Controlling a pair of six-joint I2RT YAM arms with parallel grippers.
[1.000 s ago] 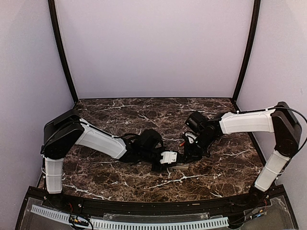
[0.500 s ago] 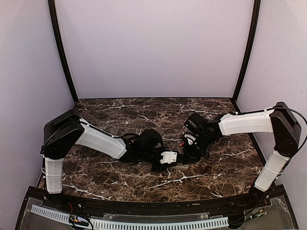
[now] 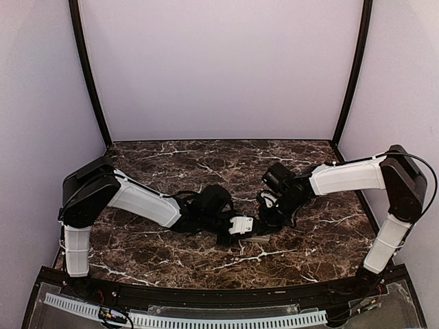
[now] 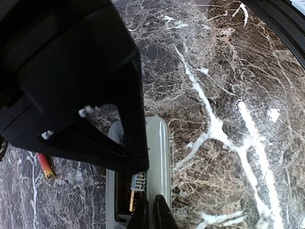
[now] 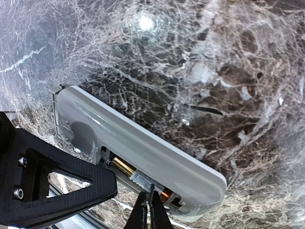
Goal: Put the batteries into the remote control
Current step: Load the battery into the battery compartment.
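The remote control [image 5: 143, 143] lies grey back up on the marble, its battery recess open toward my arms. One battery [image 5: 125, 171] sits in the recess, gold at one end with a pale label. My right gripper [image 5: 148, 206] is shut, its tips touching that battery from above with nothing between them. My left gripper [image 4: 150, 212] is also shut, tips resting on the remote control [image 4: 158, 157] at the recess wall. A loose red battery [image 4: 45, 166] lies on the table beside the remote. In the top view both grippers meet over the remote control [image 3: 258, 238].
Dark marble tabletop [image 3: 171, 164] with pale walls on three sides. Black frame posts [image 3: 88, 75] stand at the back corners. A black rail [image 3: 206, 295] runs along the near edge by the arm bases.
The right gripper's jaws have closed, and the right arm has edged slightly left toward the remote. The left arm and the remote have not moved.
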